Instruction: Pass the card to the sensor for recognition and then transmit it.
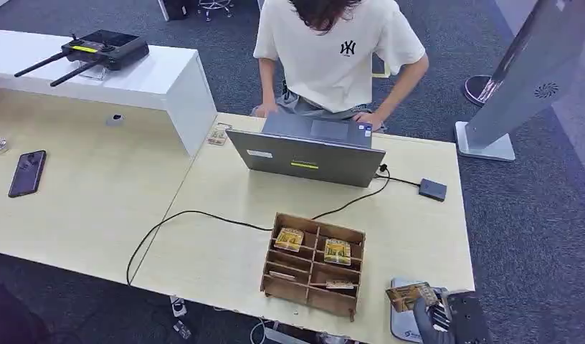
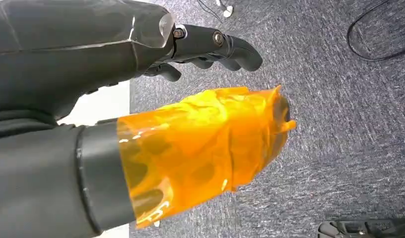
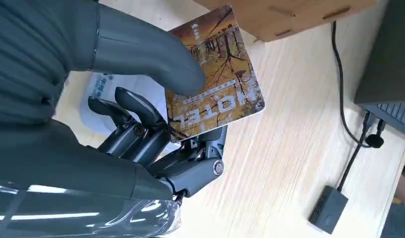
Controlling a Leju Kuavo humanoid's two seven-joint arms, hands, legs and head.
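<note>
Card [image 3: 215, 79] in autumn yellow and brown, printed with the word HOTEL, is held in the robot's right hand [image 1: 436, 312] at the near right corner of a pale wooden worktop [image 1: 218, 258]. A person in a white T-shirt [image 1: 340, 50] sits across that worktop behind a grey laptop [image 1: 307, 154]. Near the front edge stands a wooden compartment box [image 1: 311, 265] with more cards inside, just left of the right hand. The sensor, a pale flat pad, lies on the worktop right beneath the hand and card. The thumb presses the card's face against the darker fingers [image 3: 136, 111] beneath, with the card roughly flat and its free long end projecting beyond the hand. The left hand [image 2: 190, 99] hangs over grey carpet, holding nothing, fingers loosely apart, and is much farther from the sensor.
</note>
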